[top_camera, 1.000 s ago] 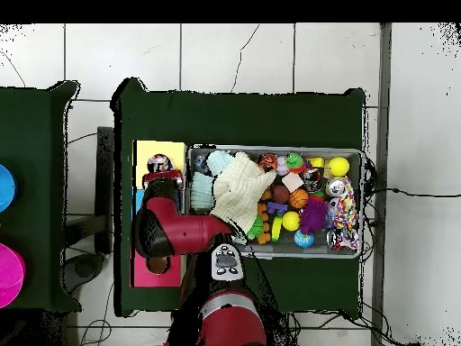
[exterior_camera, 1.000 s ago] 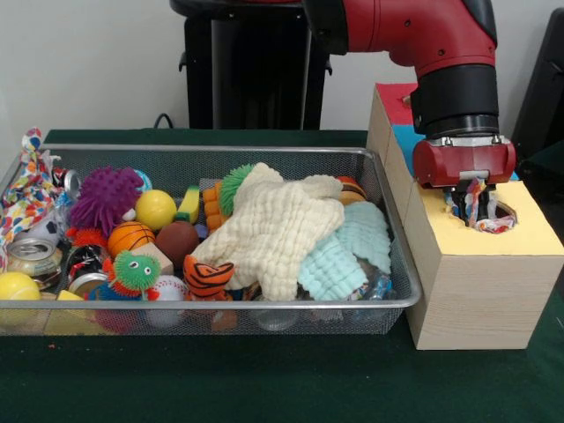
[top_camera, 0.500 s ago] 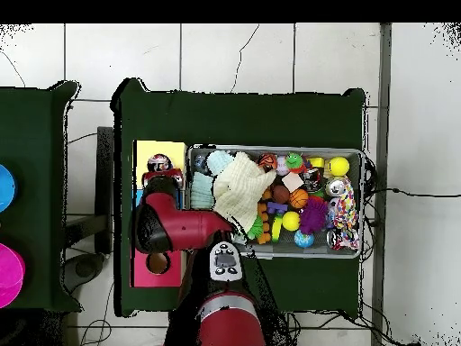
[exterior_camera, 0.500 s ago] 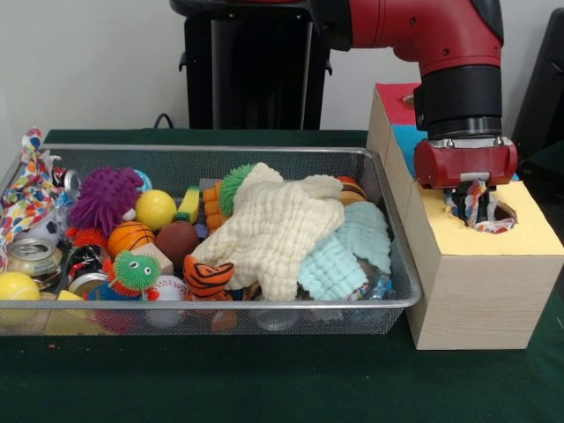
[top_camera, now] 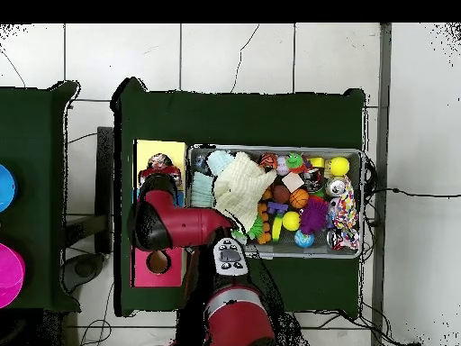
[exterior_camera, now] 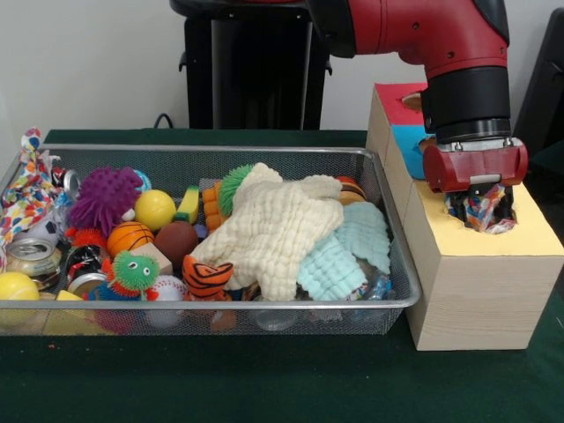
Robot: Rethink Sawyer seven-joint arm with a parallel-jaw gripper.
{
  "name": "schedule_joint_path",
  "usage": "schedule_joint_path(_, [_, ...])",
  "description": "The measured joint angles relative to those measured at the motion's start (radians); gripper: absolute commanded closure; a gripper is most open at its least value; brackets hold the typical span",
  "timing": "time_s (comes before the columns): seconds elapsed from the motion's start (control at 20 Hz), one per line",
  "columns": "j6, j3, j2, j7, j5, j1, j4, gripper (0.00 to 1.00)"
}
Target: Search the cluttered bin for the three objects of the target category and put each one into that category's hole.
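Note:
My gripper (exterior_camera: 480, 210) hangs over the round hole in the yellow top (exterior_camera: 520, 236) of the wooden box, open around a multicoloured crumpled wrapper (exterior_camera: 483, 204) whose lower end dips into the hole. From overhead, the gripper (top_camera: 160, 173) and wrapper sit on the yellow section (top_camera: 160, 149), left of the bin. A crumpled polka-dot sheet (exterior_camera: 26, 185) drapes over the left end of the wire bin (exterior_camera: 264, 304); in the overhead view this sheet (top_camera: 342, 212) lies at the bin's right end.
A cream cloth (exterior_camera: 273, 229) and a teal cloth (exterior_camera: 339, 256) cover the bin's right half. Balls, spiky toys, cans and blocks crowd its left half. The box also has blue (exterior_camera: 407, 141) and red (exterior_camera: 397, 101) sections, and the red section has its own hole (top_camera: 158, 262).
The gripper has shifted slightly right over the yellow hole, and has opened, releasing the wrapper. The bin's contents have not moved.

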Motion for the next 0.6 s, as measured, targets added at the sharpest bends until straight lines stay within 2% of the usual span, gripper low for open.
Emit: schedule_joint_path(0.6, [0.007,0.004,-0.002,0.0,0.001,-0.004,0.001,0.0])
